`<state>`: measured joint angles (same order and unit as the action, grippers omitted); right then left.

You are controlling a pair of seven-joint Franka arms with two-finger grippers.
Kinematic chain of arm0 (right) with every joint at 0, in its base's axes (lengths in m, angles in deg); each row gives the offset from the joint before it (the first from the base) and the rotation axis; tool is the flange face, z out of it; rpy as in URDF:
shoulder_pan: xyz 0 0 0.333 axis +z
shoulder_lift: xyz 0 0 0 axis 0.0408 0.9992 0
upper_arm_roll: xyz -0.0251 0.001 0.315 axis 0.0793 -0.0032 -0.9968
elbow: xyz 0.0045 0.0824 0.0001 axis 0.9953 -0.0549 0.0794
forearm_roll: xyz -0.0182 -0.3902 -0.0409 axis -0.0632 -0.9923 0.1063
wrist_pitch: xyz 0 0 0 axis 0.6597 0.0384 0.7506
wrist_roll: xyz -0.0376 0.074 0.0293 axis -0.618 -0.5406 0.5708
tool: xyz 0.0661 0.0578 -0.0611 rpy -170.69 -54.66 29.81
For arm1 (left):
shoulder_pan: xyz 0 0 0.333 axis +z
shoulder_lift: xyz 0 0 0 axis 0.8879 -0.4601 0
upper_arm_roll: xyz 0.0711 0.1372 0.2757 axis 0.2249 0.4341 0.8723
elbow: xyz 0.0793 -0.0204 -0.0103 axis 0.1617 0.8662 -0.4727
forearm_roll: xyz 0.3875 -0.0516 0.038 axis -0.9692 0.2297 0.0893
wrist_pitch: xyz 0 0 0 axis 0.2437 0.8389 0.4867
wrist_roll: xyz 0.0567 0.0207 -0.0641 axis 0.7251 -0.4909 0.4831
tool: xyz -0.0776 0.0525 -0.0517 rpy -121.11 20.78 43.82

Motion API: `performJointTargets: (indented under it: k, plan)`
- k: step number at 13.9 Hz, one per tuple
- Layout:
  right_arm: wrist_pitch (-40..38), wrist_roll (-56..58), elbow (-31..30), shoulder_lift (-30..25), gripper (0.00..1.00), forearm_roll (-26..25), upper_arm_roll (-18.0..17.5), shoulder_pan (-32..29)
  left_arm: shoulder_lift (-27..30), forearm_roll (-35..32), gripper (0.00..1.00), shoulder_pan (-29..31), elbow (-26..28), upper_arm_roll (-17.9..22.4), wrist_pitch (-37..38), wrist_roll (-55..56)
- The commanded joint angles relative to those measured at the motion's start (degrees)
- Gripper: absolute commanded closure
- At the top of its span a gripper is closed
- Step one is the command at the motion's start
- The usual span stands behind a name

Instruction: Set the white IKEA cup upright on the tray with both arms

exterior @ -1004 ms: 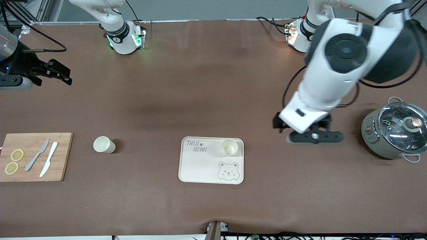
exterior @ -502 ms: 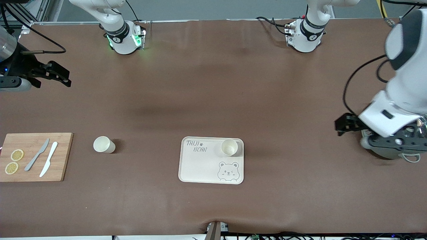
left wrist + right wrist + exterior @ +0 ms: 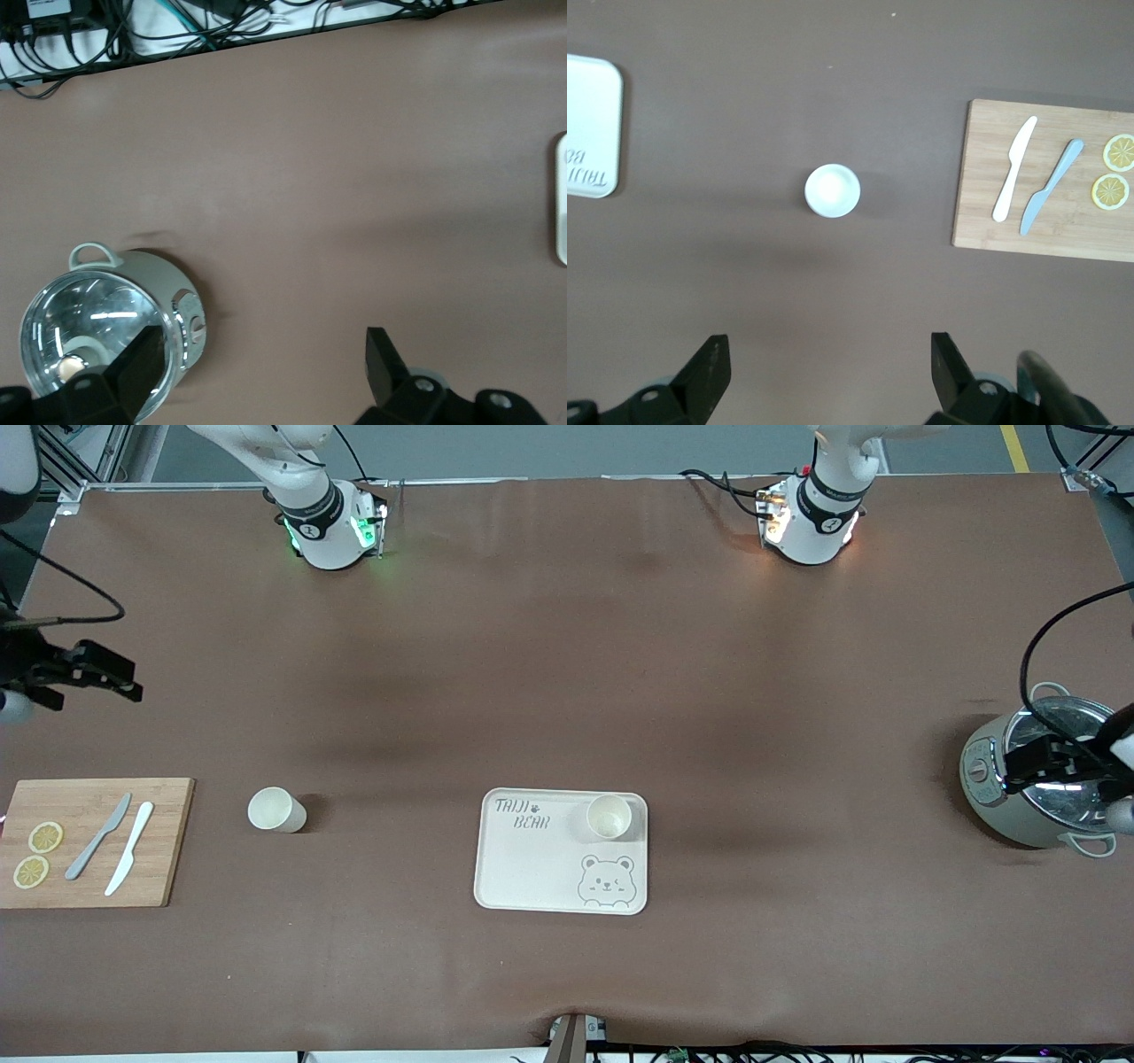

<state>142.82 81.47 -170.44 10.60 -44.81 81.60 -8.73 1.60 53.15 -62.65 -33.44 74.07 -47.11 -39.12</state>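
A: White cup (image 3: 609, 816), plain, off-white, upright on the tray (image 3: 532, 868), in the corner by the bear drawing's top. Tray cream, rounded corners, grey TAIJI BEAR lettering.
B: Second cup?
A: Yes, second white cup (image 3: 276, 810) on the bare table (image 3: 567, 646), between tray and cutting board (image 3: 168, 841). Right gripper (image 3: 824, 376) is up in the air over bare table near that cup, fingers wide, holding nothing.
B: Left gripper?
A: Left gripper (image 3: 261, 367) over the pot (image 3: 1019, 819) at the left arm's end of the table, well apart from the tray, fingers spread wide, empty.
B: Clutter?
A: Board carries grey knife (image 3: 98, 836), white knife (image 3: 129, 860), two lemon slices (image 3: 45, 837). Nothing between either gripper and the cups.
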Motion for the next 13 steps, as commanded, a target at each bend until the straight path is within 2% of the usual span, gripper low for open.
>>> performJointTargets:
  k: [1,5,13]
  plan:
    - [2.9,0.2,3.7,4.1,0.0,-0.6,-0.9,-2.7,1.5,3.1,0.0,1.4,1.2,0.2,0.5,-0.8]
    - [8.4,0.1,3.8,9.0,0.0,-0.8,-0.8,-6.1,3.8,5.7,0.0,3.5,3.0,0.1,0.6,1.3]
    - [20.0,-0.7,3.1,17.5,0.0,-0.8,-0.9,-5.1,13.4,5.8,0.0,3.0,11.1,-1.7,4.3,6.3]
